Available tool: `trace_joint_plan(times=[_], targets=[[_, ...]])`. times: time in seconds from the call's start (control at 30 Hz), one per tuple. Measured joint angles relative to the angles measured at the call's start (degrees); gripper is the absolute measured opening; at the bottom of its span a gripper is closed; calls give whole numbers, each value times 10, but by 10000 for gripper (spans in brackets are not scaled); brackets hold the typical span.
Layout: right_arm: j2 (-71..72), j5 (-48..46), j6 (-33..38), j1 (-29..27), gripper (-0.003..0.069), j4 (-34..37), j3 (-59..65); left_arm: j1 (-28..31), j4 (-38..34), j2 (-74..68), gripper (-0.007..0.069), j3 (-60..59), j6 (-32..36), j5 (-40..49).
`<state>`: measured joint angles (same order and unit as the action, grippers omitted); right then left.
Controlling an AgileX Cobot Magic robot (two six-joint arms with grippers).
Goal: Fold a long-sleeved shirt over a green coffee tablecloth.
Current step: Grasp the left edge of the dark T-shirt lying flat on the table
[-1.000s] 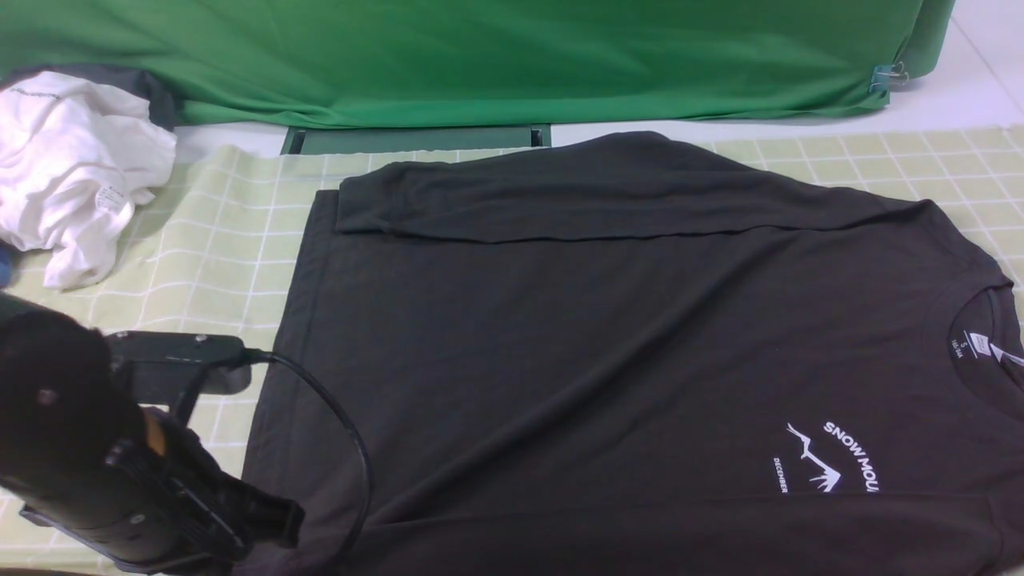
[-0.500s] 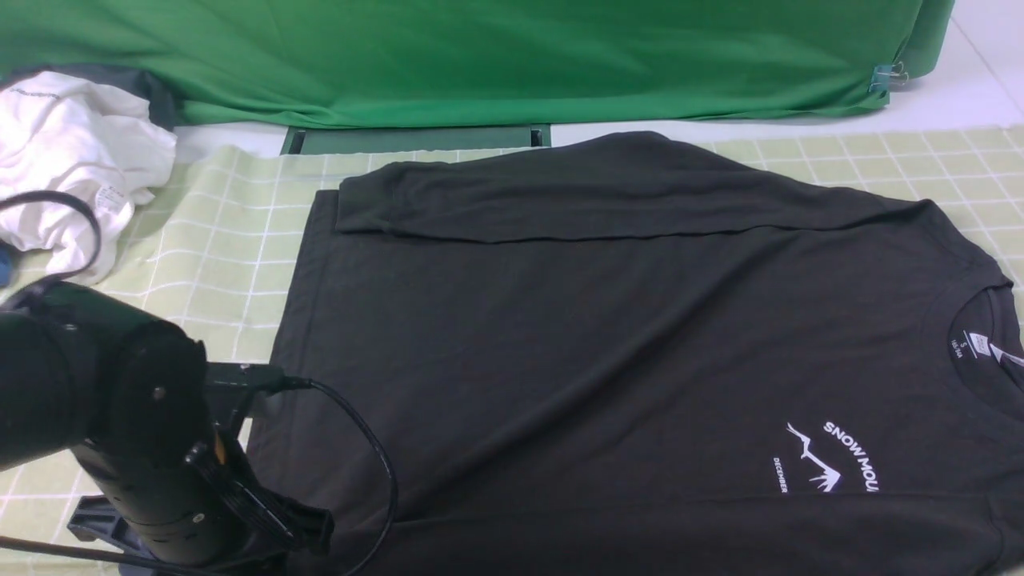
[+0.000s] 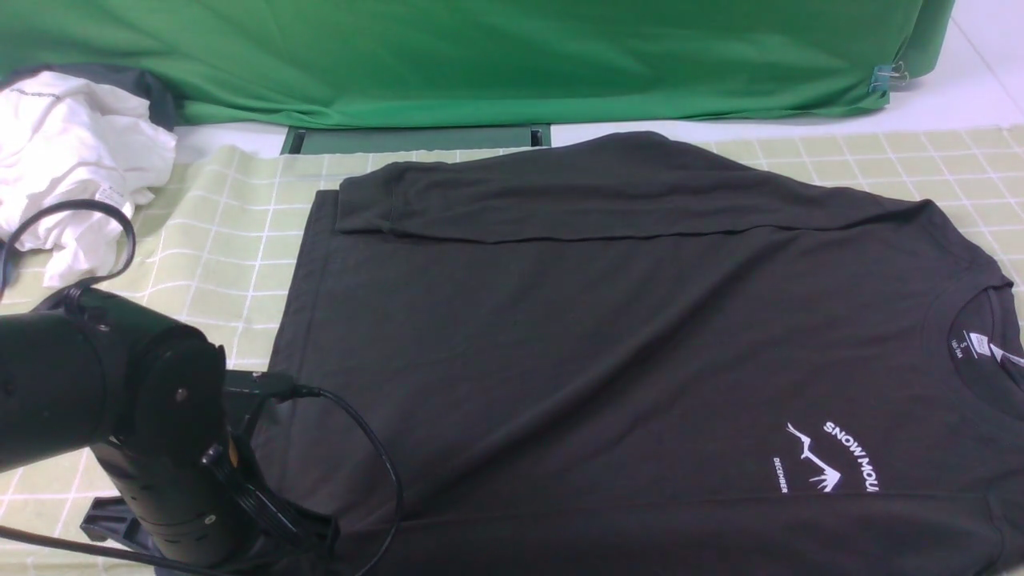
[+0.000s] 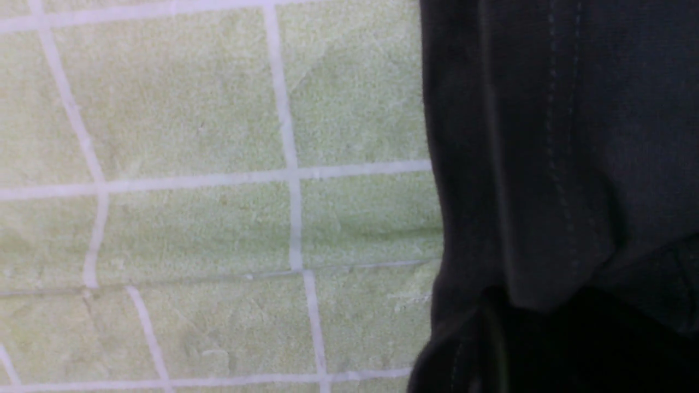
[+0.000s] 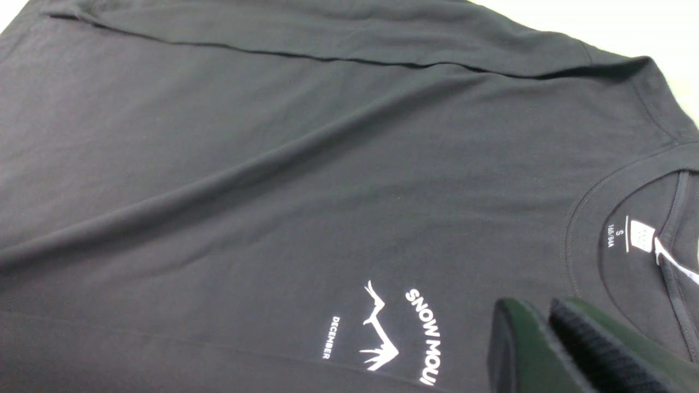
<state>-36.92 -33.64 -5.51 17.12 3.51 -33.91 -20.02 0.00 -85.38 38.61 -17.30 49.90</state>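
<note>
Right now the long-sleeved shirt [image 3: 608, 344] lies flat on the green coffee tablecloth [image 3: 216, 240], hem toward my left and collar [image 5: 611, 191] toward my right. Both sleeves are laid along the body, so I judge both side folds done and the next fold to be the step in hand. My left arm [image 3: 152, 448] is low at the near hem corner. The left wrist view shows only the stitched hem [image 4: 546, 164] against the grid cloth, with a dark mass below it, so I cannot tell whether my left gripper is apart or clamped on the fabric. My right gripper [image 5: 538, 314] hovers above the chest beside the collar, its fingers close together with nothing between them. Next, I think, both ends of the near edge need a firm pinch, then an even lift toward the far side so the soft knit does not bunch or drag the cloth beneath. White print on the chest reads "SNOW MOU", cut off at the edge, with "DECEMBER" beside a small mountain logo [image 3: 812, 468]. The neck label [image 5: 617, 234] shows "S" and what looks like "165/84A". A crumpled white garment [image 3: 72, 160] at the far left carries a tag too small to read.
</note>
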Motion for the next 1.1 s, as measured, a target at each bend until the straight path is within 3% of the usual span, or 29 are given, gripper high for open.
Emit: trace_joint_plan(times=[0.1,0.4,0.87,1.0,1.1], targets=[[0,0,0,0,91,0,0,0,-5,1,25,0,15,2],[0,-1,0,0,103,0,0,0,-64,118,22,0,66,51],[0,1,0,0,115,0,0,0,-6,180,27,-5,44,79],[0,1,0,0,122,0,0,0,-11,162,64,-6,44,70],[0,1,0,0,123,1,0,0,-12,140,155,-10,44,71]])
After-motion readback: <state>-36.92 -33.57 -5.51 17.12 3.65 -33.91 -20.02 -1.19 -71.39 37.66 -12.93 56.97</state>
